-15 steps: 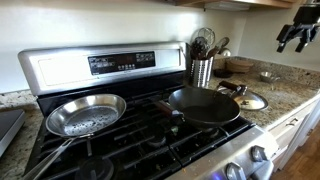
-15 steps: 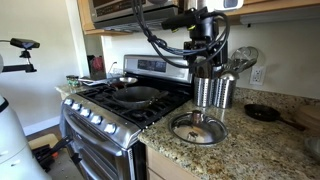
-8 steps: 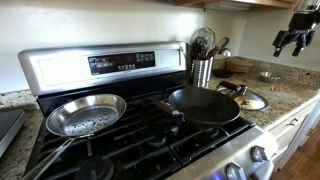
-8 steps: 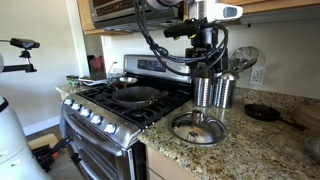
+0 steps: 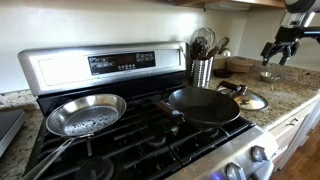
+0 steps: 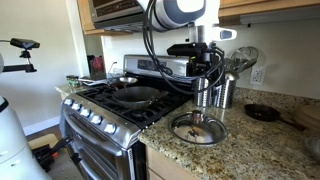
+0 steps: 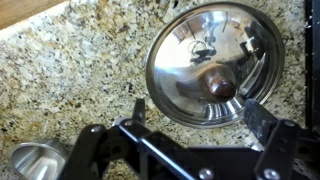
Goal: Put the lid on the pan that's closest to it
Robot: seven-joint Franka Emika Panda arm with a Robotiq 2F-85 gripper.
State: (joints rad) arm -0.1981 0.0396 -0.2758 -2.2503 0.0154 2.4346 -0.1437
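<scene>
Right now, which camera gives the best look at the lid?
The wrist view: it looks straight down on the lid, showing nearly its whole rim and knob. In both exterior views the lid is small and slanted, on the counter beside the stove.

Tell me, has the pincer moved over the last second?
Yes. The pincer has dropped lower and closer to the utensil holder, over the lid.
</scene>
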